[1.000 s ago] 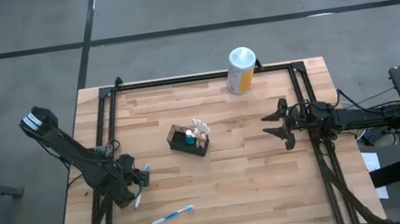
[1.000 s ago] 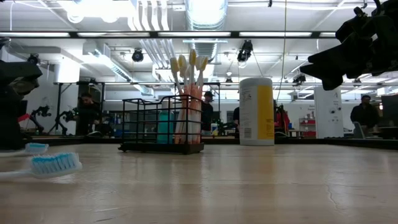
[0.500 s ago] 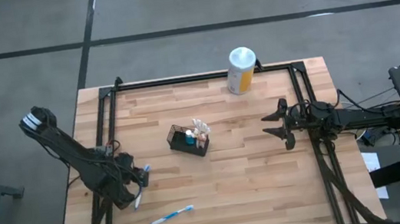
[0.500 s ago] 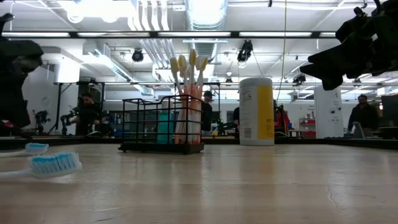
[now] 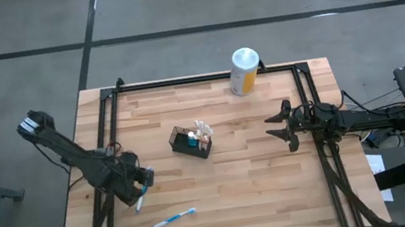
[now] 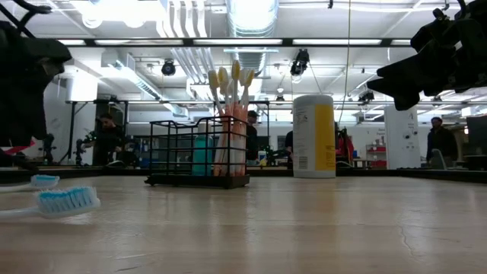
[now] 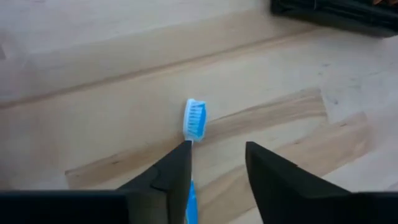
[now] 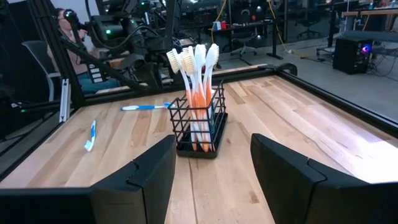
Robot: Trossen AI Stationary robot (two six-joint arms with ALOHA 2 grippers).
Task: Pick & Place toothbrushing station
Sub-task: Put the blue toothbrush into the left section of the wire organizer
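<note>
The toothbrushing station (image 5: 192, 141), a small black wire basket with several toothbrushes standing in it, sits on its base at the table's middle (image 8: 200, 127). A blue-and-white toothbrush (image 5: 140, 198) lies flat near the table's left edge. My left gripper (image 5: 145, 179) hovers low over it, open. In the left wrist view its bristle head (image 7: 194, 118) lies just ahead of my left gripper (image 7: 217, 158), and its handle runs under one finger (image 7: 177, 171). My right gripper (image 5: 276, 127) waits open at the right, level, facing the basket. My left gripper stands open above the lying toothbrush. The toothbrush's handle (image 7: 190, 205) passes beneath one fingertip. I cannot tell whether the finger touches it. The toothbrush lies flat on the table.
A second blue-and-white toothbrush (image 5: 173, 218) lies near the table's near edge. A white-topped yellow canister (image 5: 244, 70) stands at the far edge. A black rail frame (image 5: 206, 78) borders the tabletop. People show in the room beyond the table.
My left gripper has risen slightly, above the lying toothbrush. In the low view the arm has come farther into the picture. Both toothbrushes on the table have stayed where they were.
</note>
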